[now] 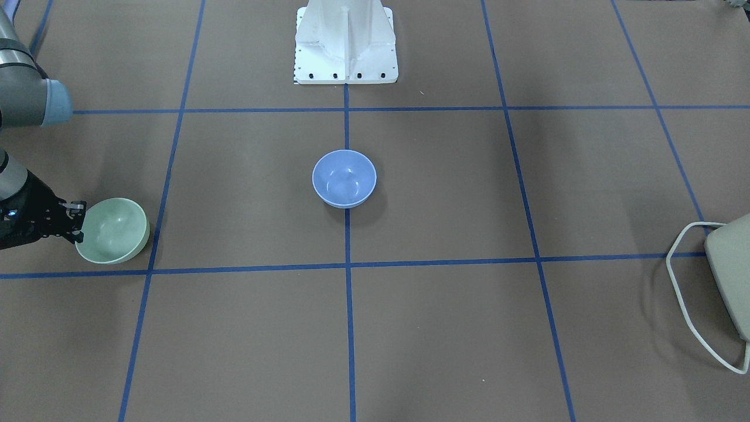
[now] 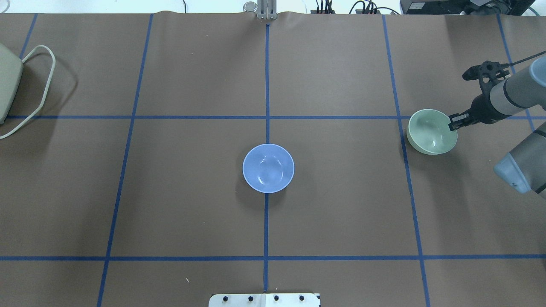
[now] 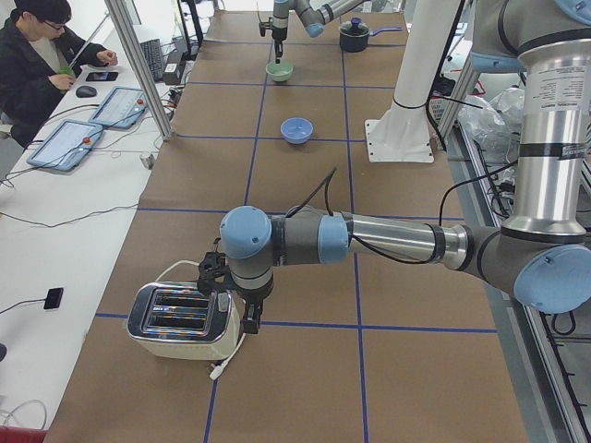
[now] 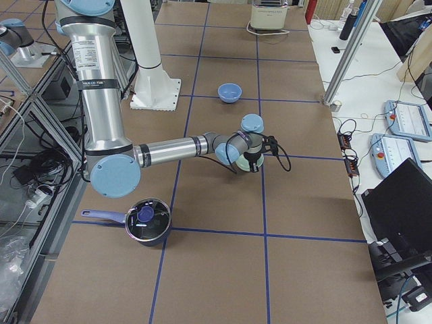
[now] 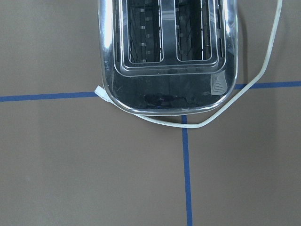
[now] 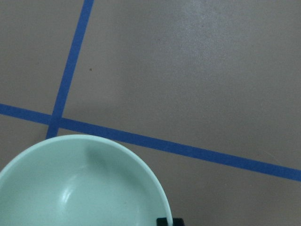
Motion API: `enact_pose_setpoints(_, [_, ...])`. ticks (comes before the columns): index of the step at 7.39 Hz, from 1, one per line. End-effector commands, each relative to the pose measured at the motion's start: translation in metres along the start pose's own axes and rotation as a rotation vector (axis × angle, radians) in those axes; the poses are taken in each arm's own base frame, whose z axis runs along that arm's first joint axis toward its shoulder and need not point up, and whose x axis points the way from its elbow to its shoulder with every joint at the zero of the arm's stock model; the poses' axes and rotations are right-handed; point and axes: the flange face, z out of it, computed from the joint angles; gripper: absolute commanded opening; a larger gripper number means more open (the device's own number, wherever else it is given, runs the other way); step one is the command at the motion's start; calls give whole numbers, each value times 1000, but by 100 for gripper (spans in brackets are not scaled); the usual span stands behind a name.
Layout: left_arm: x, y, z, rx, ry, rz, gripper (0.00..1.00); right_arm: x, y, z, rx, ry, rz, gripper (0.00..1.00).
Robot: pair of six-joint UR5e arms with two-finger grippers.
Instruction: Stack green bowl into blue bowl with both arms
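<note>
Centre bowl (image 2: 268,168) sits mid-table ahead of pedestal (image 2: 264,299), outer bowl (image 2: 431,132) far right (right gripper (image 2: 452,123) at its rim), toaster (image 2: 6,81) far left.

Noted a plain periwinkle blue bowl (image 1: 344,179), lighter at the rim, on a brown table (image 1: 445,193) gridded with blue tape lines (image 1: 350,328). Found an unmarked, pale-mint green bowl (image 1: 114,230) well aside of the blue bowl, with a black right gripper (image 1: 80,221) on a grey, light-blue-capped right arm (image 2: 509,94). Saw a white pedestal (image 1: 345,41) beyond the blue bowl, and a chrome-and-cream toaster (image 3: 180,318).
</note>
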Motion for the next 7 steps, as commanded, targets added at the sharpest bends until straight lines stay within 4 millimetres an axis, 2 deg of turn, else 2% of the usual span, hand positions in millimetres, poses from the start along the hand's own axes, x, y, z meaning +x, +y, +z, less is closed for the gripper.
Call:
enact_pose_setpoints(1, [-1,2,2,-3,2,-3,99,-26,-18,-28,27,-63,-20,0])
enact_pose_setpoints(2, [-1,2,1,-2,2,-2,99,-62,-56,-54,68,-109,12,0])
enact_pose_setpoints(3, [-1,2,2,-4,0,-2,99,-108,-87,-74,88,-144,93,0])
enact_pose_setpoints(4, [-1,2,3,-5,2,-3,99,-150,-96,-82,90,-182,150,0])
enact_pose_setpoints(6, [-6,5,8,-16,2,-14,99,-205,-73,-83,59,-238,198,0])
enact_pose_setpoints(7, [-8,6,10,-20,5,-18,99,-241,-69,-77,35,-258,232,0])
